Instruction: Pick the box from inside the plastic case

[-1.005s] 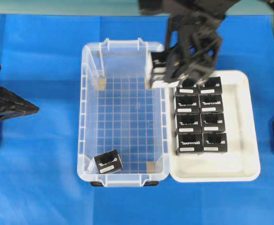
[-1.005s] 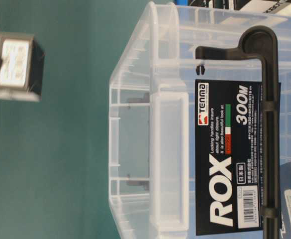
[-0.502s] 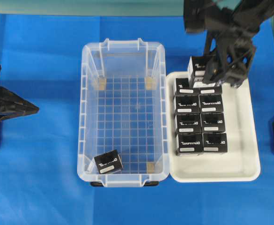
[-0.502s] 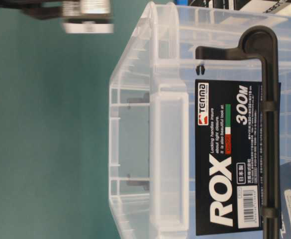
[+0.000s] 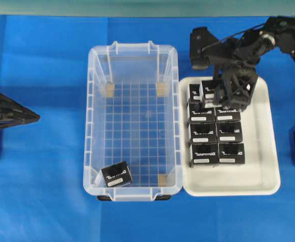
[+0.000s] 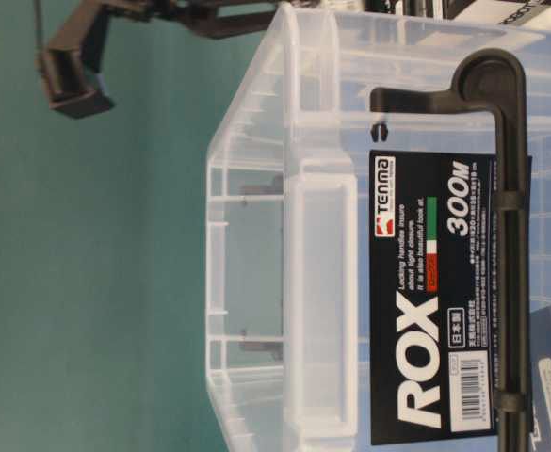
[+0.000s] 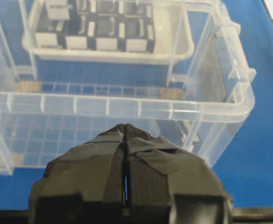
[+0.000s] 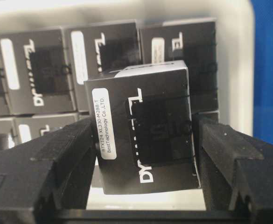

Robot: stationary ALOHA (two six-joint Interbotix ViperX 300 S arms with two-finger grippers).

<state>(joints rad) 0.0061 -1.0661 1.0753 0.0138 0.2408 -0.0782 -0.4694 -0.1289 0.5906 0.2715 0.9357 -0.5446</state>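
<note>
Right end effector (image 8: 145, 196) grips the box (image 8: 143, 135) above the white tray (image 5: 268, 171), already outside the plastic case (image 5: 94, 126); I have yet to set it down.

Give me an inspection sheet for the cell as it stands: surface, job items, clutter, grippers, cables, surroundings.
Surface: blue cloth over the table.
Job's things: plastic case holds one box in case, tilted in the near left corner. White tray beside it holds rows of boxes; held box hangs over the tray's far end.
Clutter: small tan blocks at the case's bottom corners.
Grippers: right gripper shut on the held box, pads on both sides. Left gripper shut, empty, outside the case wall.
Cables: a thin black one on the right arm.
Surroundings: teal backdrop; ROX label on the case end.
</note>
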